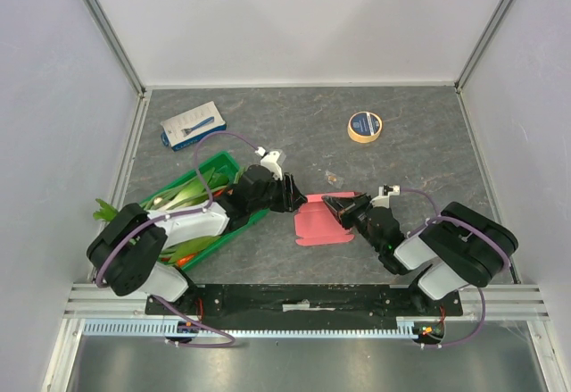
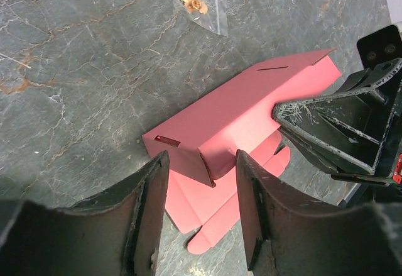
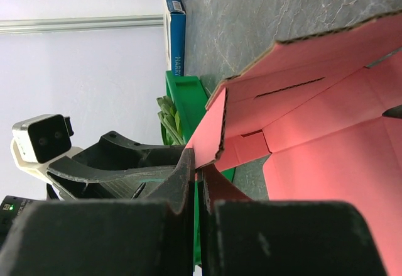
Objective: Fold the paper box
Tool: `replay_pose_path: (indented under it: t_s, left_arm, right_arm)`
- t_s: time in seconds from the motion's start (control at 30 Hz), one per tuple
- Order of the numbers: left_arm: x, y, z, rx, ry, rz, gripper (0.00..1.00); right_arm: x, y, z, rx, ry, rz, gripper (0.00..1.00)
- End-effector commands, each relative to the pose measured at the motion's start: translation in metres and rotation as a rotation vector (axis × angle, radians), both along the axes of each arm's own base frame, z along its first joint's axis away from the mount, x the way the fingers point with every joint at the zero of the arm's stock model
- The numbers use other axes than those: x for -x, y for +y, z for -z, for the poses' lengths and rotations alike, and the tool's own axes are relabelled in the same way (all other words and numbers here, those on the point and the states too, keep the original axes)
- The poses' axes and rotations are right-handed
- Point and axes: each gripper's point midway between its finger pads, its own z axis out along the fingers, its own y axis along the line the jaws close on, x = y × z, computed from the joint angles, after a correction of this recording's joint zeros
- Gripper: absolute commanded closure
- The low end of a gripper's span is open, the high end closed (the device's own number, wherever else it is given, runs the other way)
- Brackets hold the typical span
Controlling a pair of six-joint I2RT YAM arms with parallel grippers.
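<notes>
Grey marbled table (image 1: pixel 401 178): the work surface, walled in white on three sides. Green crate (image 1: pixel 219 162): holds leafy vegetables and lies at the left, under my left arm. Paper box (image 1: pixel 317 224): pink card, partly folded, lying near the middle of the table between my two tools; one long panel stands raised as a wall with a slot cut in it, and rounded flaps lie flat on the table beneath it. Left gripper (image 2: pixel 202 160): my fingers stand apart, one on either side of the box's near end flap; whether they touch the card I cannot tell. Right gripper (image 3: pixel 198 166): my fingers are pressed together on the edge of the raised panel, pinching the thin card. Blue-and-white package (image 1: pixel 192 125): lies flat at the far left, beyond the crate. Tape roll (image 1: pixel 364 127): lies flat at the far right, well apart from the box. Small clear bag (image 2: pixel 200 9): lies just beyond the box, with something small and tan inside.
</notes>
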Motion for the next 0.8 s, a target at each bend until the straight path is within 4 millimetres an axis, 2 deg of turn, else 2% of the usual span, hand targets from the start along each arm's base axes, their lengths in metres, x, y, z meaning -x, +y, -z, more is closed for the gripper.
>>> replay_pose_path:
  t_s: [0.0,0.4,0.5,0.57,0.7,0.73,0.77]
  left_arm:
    - [-0.012,-0.008,-0.008,0.036,-0.019,-0.032,0.48]
    - [-0.004,0.009,0.039,-0.042,0.021,-0.048,0.84]
    - [-0.006,0.014,0.033,-0.056,-0.011,-0.056,0.87]
    - [-0.006,0.017,0.028,-0.08,-0.036,-0.045,0.84]
    - [-0.011,0.018,-0.002,-0.067,-0.118,-0.032,0.53]
    - [-0.011,0.019,-0.015,-0.051,-0.148,-0.034,0.5]
    - [-0.009,0.021,-0.018,-0.054,-0.165,-0.029,0.46]
  right_arm:
    - [0.005,-0.001,0.025,0.096,0.043,-0.024,1.0]
    - [0.01,-0.004,0.04,0.119,0.068,-0.035,1.0]
    - [0.01,-0.004,0.039,0.119,0.065,-0.037,1.0]
    - [0.01,-0.003,0.039,0.121,0.062,-0.04,1.0]
    - [0.008,-0.002,0.035,0.113,0.054,-0.039,1.0]
    - [0.007,-0.002,0.034,0.112,0.052,-0.039,1.0]
    - [0.007,-0.001,0.034,0.111,0.052,-0.041,1.0]
